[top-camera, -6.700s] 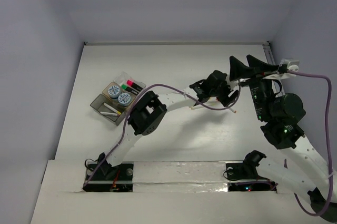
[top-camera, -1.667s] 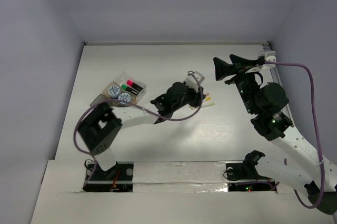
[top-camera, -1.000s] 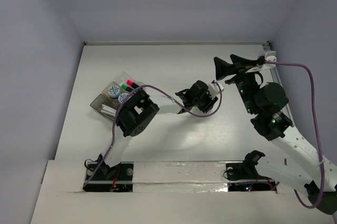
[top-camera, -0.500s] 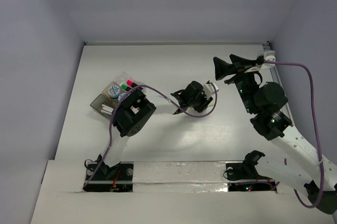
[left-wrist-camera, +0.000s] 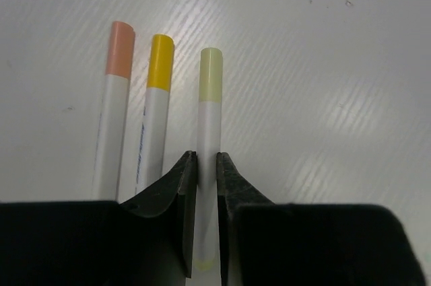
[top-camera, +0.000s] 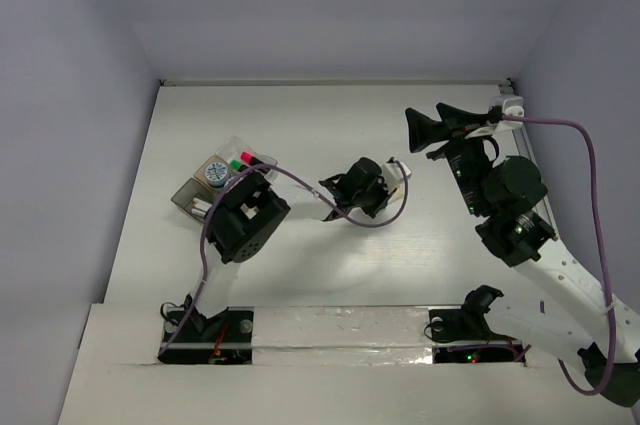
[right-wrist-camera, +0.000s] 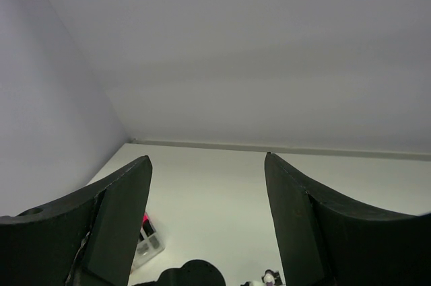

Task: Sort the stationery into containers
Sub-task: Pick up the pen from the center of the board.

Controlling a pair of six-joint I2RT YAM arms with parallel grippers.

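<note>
The left jaws pinch a pale-tipped pen (left-wrist-camera: 209, 97) by its white barrel, near the middle of the bench (left-wrist-camera: 323, 64). Just beside it, parallel but apart, lie a yellow-tipped pen (left-wrist-camera: 156, 118) and an orange-tipped pen (left-wrist-camera: 114, 118). The right jaws stand spread wide, raised over the bench's right side. The trays (top-camera: 185, 195) sit near the left edge, holding markers (top-camera: 242, 159) and a disc (top-camera: 215, 173).

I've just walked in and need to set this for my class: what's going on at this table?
The left fingers are shut on a white pen with a pale yellow tip. A yellow-tipped pen and an orange-tipped pen lie beside it on the table. The right fingers hang open in the air, holding nothing. The containers at the left already hold a blue-white disc and capped markers.
</note>
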